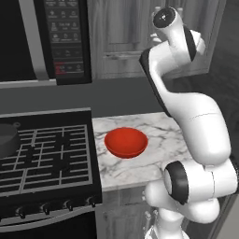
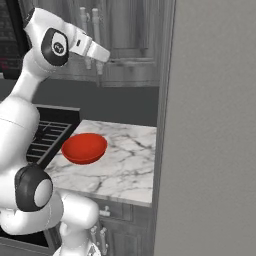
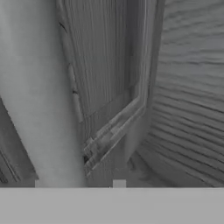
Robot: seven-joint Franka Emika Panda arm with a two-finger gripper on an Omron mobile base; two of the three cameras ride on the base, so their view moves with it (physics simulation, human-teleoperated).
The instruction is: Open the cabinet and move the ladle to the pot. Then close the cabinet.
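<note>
The cabinet [image 2: 125, 40] door — stiff, hinged — is best taken by its slim bar handle [image 2: 96, 30] at upper left; end effector state cannot be told.

The pot [image 1: 8, 139] is cut off at the left edge; the arm hides the cabinet [image 1: 122, 37] handles.
</note>
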